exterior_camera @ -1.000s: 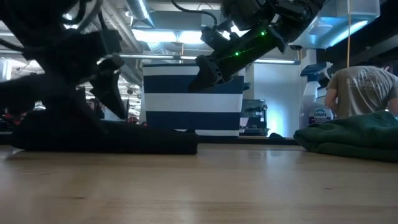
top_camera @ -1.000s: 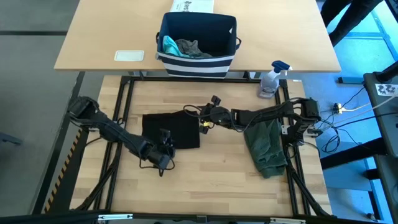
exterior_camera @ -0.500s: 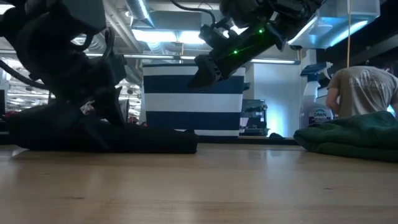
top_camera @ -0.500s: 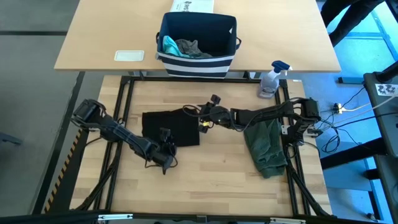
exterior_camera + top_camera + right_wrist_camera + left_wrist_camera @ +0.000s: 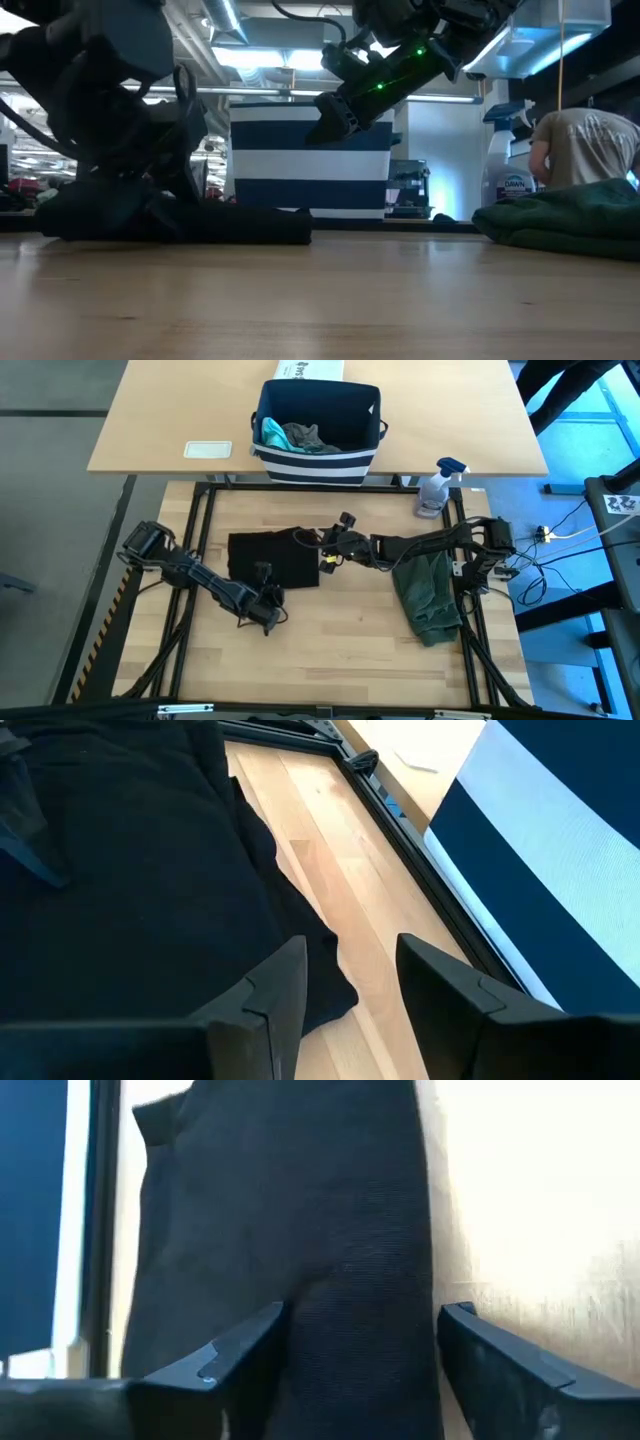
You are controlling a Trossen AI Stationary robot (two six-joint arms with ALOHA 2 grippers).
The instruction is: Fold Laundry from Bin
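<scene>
A black T-shirt point(image 5: 270, 560) lies folded flat on the table's left half. My left gripper point(image 5: 265, 602) is low at the shirt's near edge, open, with black cloth point(image 5: 300, 1200) between its fingers. My right gripper point(image 5: 325, 555) hangs open above the shirt's right edge point(image 5: 300, 960), clear of it in the low view point(image 5: 325, 125), with nothing between its fingers. An olive-green garment point(image 5: 428, 595) lies folded at the right. The navy striped bin point(image 5: 315, 460) stands beyond the far edge, with a teal piece point(image 5: 272, 432) and a grey piece point(image 5: 305, 436) inside. My left gripper comes slanting down from the table's left side onto the folded shirt's near edge point(image 5: 350, 1340). Its open fingers point(image 5: 230, 1355) stand astride the cloth, which fills the gap between them. The shirt lies flat on the table. I cannot tell whether the fingertips press on it.
A spray bottle point(image 5: 435, 488) stands at the far right corner. A white flat object point(image 5: 208, 449) lies on the back table left of the bin. A person point(image 5: 585, 145) shows in the room behind. Bare wood lies near the front edge point(image 5: 340, 650).
My left gripper has sunk and tipped further down onto the black T-shirt's near edge. The shirt's near part has shifted a little toward the far edge. My right gripper has kept still.
</scene>
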